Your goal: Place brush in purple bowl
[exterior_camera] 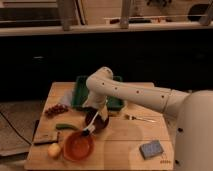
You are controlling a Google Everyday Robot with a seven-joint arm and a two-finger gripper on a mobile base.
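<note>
The purple bowl [101,123] sits on the wooden table [125,145], just behind and to the right of the orange bowl. My gripper [95,114] hangs down from the white arm [130,92] and is right over the purple bowl's back part, hiding part of it. The brush [89,130] shows as a short white handle that sticks out over the purple bowl's front left rim toward the orange bowl. Its black head shows at the handle's front left end. I cannot tell whether the gripper holds the brush.
An orange bowl [78,145] stands at the front left, and a green tray [80,93] behind the gripper. Red grapes [56,109], a green pod [65,127], a dark block [46,137] and a yellow fruit [54,149] lie at the left. A fork [140,118] and a blue sponge [151,148] lie at the right.
</note>
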